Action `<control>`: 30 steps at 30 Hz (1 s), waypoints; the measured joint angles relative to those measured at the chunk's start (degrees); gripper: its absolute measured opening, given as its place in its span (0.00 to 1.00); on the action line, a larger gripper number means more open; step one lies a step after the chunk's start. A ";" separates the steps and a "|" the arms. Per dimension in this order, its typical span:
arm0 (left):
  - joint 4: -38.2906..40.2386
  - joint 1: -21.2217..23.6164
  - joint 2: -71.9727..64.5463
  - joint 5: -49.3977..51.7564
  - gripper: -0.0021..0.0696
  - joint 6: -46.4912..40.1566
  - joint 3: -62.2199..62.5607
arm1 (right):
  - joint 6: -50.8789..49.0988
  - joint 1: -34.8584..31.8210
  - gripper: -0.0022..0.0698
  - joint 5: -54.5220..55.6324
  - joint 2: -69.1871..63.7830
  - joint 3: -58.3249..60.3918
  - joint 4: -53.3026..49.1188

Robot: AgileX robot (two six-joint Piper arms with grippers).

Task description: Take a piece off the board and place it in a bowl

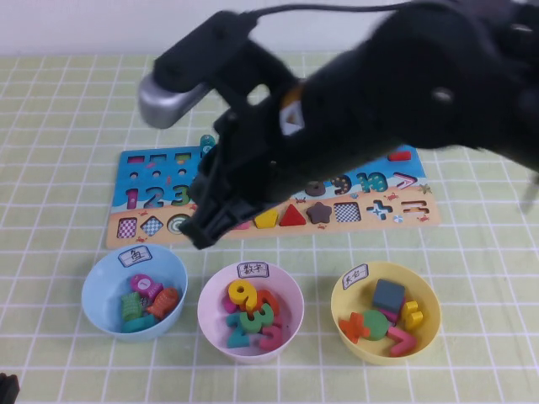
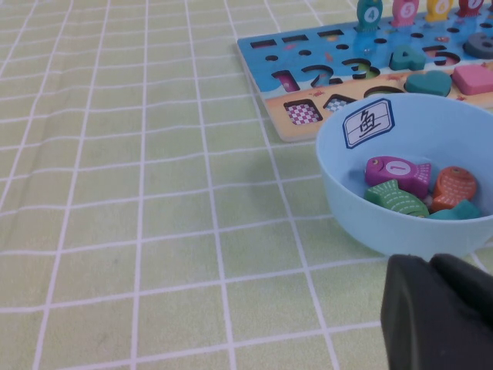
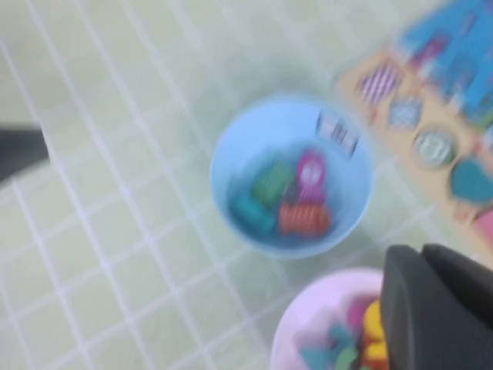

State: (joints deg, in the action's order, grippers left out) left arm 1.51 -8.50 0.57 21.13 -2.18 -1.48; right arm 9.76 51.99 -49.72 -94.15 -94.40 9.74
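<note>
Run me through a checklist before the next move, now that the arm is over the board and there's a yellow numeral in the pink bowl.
1. Yellow 9 in the pink bowl: ok, it lies on top of the other numerals.
2. Right gripper clear of the bowls: ok, it hangs over the board at its near-left edge, behind the pink bowl.
3. Right gripper carrying nothing: cannot tell.
4. Left gripper out of the way: ok, it sits low at the table's near-left corner, on the near side of the blue bowl.
5. Pieces on the board seated: cannot tell, the right arm hides the middle of it.
</note>
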 joint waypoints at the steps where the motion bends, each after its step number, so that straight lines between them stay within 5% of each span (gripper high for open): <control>1: 0.00 0.00 0.00 0.00 0.02 0.00 0.00 | 0.14 0.00 0.01 2.20 1.53 2.48 0.00; 10: 0.00 0.00 0.00 0.00 0.02 0.00 0.00 | 0.58 0.00 0.01 24.08 15.84 26.50 0.12; 24: 0.00 0.00 0.00 0.00 0.02 0.00 0.00 | 0.58 0.00 0.01 11.16 34.18 39.67 -2.73; 30: 0.00 0.00 0.00 0.00 0.02 0.00 0.00 | 0.58 0.00 0.01 23.23 37.85 46.91 -3.24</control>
State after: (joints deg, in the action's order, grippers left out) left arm 1.51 -8.50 0.57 21.13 -2.18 -1.48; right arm 10.33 51.99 -26.50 -56.30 -47.49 6.50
